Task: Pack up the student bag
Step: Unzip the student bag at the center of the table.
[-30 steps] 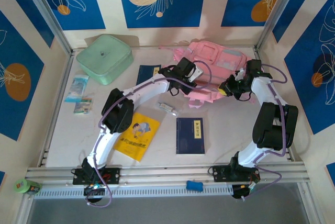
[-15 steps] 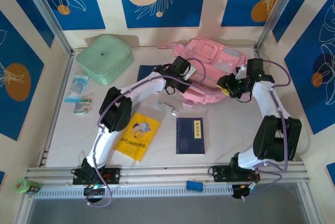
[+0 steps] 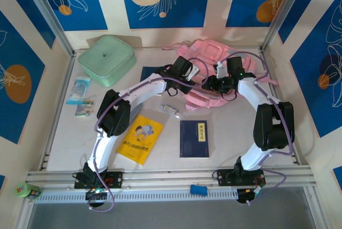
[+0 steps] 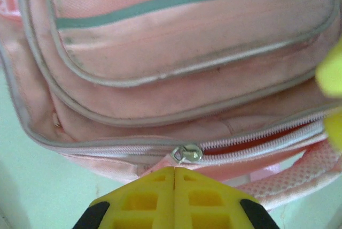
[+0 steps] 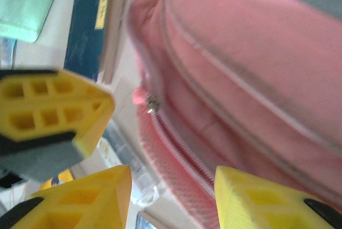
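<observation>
**A:** Logging the student bag [image 3: 212, 53] first. It lies flat on the table [image 3: 235, 132], directly under and ahead of both grippers, pockets facing up. Zip status?

**B:** The zip slider [image 4: 187, 153] sits just ahead of the left gripper [image 4: 174, 169], almost touching its tips. That gripper's fingers are pressed together. The pull tab may be pinched between them, but I cannot tell. To the right of the slider the teeth gape and show a red lining [image 4: 256, 139], so the zip is partly open.

**A:** Other arm?

**B:** On the right gripper [image 5: 172, 174] the jaws stand apart and hold nothing. The bag's zipped edge lies just beyond the gap.

**A:** Progress?

**B:** My judgement is early stage: the opening is only begun, and the inside of the bag is hidden. The items to pack lie outside it:
- A blue book [image 3: 194, 138] and a yellow book [image 3: 140, 137] lie behind the grippers, toward the arm bases.
- A small clear item [image 3: 171, 110] lies just behind the left gripper.
- A second dark book [image 3: 151, 74] lies beside the left gripper, on its left.
- The mint case [image 3: 107, 58] and two packets [image 3: 80, 91] lie well off to the left.

Remaining steps: widen the opening, load the items, close the zip.
</observation>
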Robot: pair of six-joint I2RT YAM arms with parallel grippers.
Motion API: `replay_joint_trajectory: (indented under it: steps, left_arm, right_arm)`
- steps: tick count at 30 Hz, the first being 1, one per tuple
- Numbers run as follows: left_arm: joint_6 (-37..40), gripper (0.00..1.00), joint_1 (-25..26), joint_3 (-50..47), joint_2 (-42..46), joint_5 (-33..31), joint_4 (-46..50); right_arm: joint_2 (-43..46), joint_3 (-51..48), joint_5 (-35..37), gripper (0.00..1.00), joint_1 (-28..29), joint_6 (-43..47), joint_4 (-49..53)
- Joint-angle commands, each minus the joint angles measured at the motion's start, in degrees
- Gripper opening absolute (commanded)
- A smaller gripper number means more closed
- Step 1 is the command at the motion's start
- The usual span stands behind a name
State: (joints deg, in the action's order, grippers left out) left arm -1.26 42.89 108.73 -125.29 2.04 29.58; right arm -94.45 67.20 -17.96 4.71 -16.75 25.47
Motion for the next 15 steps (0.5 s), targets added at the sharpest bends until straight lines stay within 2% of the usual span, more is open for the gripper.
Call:
replay_joint_trajectory:
  steps: [1, 4, 8, 15]
  left_arm:
    - [1.5, 0.18, -2.1, -1.0, 0.7, 6.7, 2.0]
    - [5.5, 0.29, -2.6, -1.4, 0.3, 9.9, 2.4]
    - [6.6, 0.34, -4.1, 0.4, -1.0, 11.8, 2.6]
    - [9.7, 0.37, -5.1, 4.5, -4.7, 17.2, 4.8]
  right_arm:
    - [1.2, 1.3, -0.5, 0.46, -0.5, -5.5, 3.2]
    - [3.9, -0.3, 2.1, 0.48, -0.1, -12.4, 6.4]
    - [8.4, -3.6, 4.7, 0.52, -1.2, -21.8, 9.6]
    - [13.9, -9.5, 5.0, 0.59, -0.9, -32.9, 9.5]
